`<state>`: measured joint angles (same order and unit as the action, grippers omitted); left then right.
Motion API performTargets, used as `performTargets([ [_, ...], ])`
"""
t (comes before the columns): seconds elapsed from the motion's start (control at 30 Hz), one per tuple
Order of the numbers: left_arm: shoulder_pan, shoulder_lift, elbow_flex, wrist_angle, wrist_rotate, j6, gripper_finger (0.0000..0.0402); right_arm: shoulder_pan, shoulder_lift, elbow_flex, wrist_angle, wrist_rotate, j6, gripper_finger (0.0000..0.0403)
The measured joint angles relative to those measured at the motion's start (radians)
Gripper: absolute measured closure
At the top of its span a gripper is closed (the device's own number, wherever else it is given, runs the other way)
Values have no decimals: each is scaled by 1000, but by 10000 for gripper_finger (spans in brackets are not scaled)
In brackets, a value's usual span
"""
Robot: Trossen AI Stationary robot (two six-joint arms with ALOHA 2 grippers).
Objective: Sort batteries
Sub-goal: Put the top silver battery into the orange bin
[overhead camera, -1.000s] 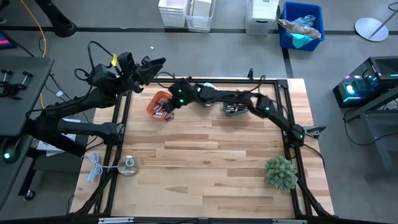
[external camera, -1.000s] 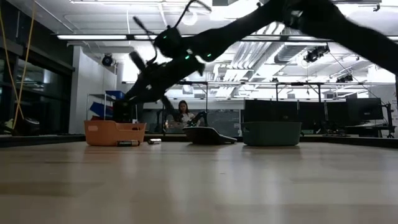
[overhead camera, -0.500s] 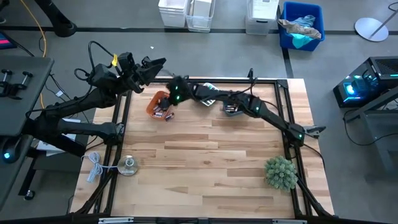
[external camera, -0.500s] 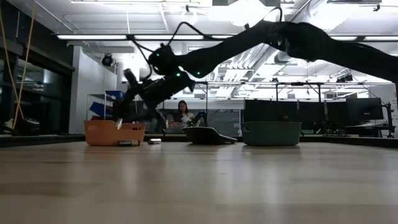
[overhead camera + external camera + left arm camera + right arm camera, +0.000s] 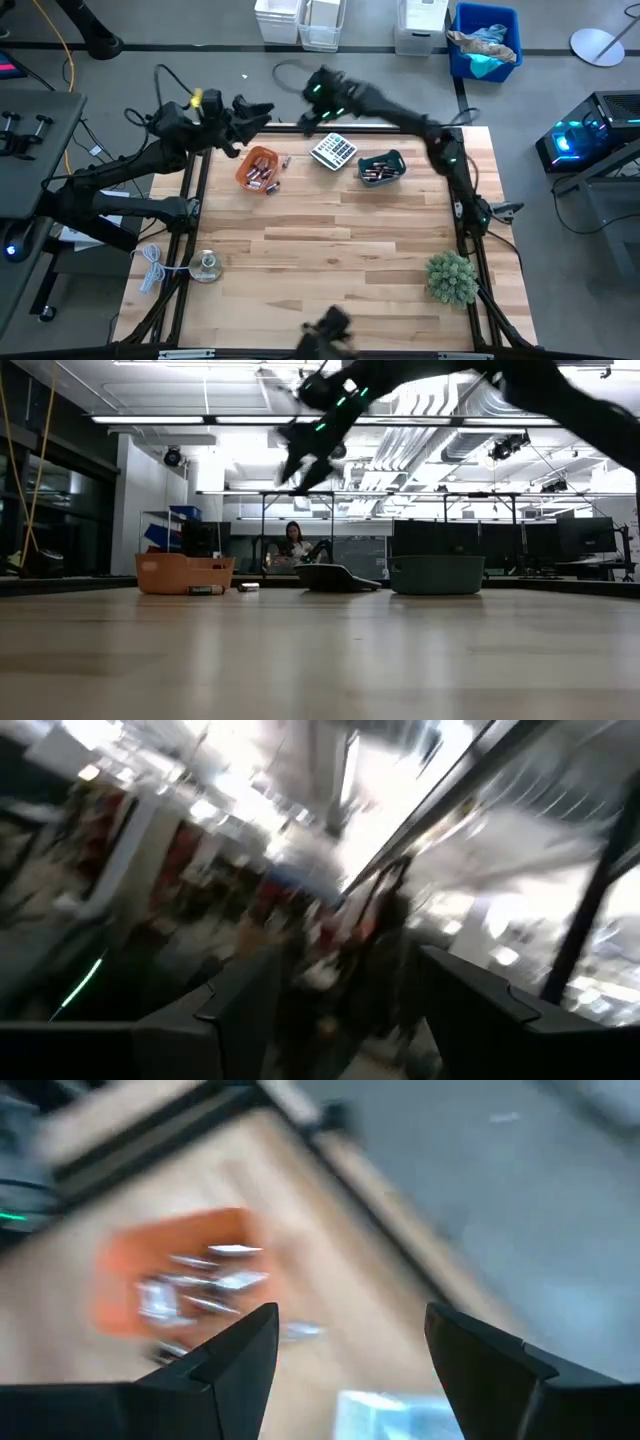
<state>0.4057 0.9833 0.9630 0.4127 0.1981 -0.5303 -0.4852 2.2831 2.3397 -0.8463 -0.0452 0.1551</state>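
Note:
Batteries (image 5: 262, 176) lie in an orange bowl (image 5: 246, 160) at the far left of the table, and more batteries (image 5: 378, 175) in a teal bowl (image 5: 396, 160) to its right. Loose batteries (image 5: 285, 160) lie on the wood beside the orange bowl. My right gripper (image 5: 304, 118) hangs open, high above the table's far edge (image 5: 296, 472), with nothing between its fingers. Its wrist view looks down on the orange bowl (image 5: 120, 1280) and a loose battery (image 5: 300, 1330). My left gripper (image 5: 262, 110) waits open beyond the table's far left corner, holding nothing (image 5: 345, 970).
A grey calculator (image 5: 333, 150) lies between the two bowls. A round clear-and-metal disc (image 5: 207, 266) and a white cable (image 5: 150, 268) sit near the left edge, a green plant (image 5: 450, 277) at the near right. The middle of the wooden table (image 5: 330, 250) is bare.
My right gripper has opened over the orange bowl, then swung quickly up and toward the table's far edge, tipping and rolling as it went. It now hangs high above the table, clear of the bowl.

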Motion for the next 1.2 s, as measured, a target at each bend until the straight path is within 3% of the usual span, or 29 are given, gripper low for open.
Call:
performTargets([
  [0.1,2,2,0,-132,-37,49,182,-69,-85,3,-159,86,-84,156],
  [0.3,19,119,60,-550,-298,42,190,-195,-250,-1,-355,123,-92,156],
  [0.47,108,448,276,-922,-233,97,210,-206,-354,0,-390,115,-66,156],
  [0.67,167,858,554,-1310,-260,264,232,-144,-411,0,-446,117,-33,155],
  [0.87,199,1087,654,-1420,-271,323,244,-76,-406,-2,-468,147,-40,155],
  [1.2,223,1170,655,-1409,-297,270,245,-23,-406,-1,-470,150,-24,155],
])
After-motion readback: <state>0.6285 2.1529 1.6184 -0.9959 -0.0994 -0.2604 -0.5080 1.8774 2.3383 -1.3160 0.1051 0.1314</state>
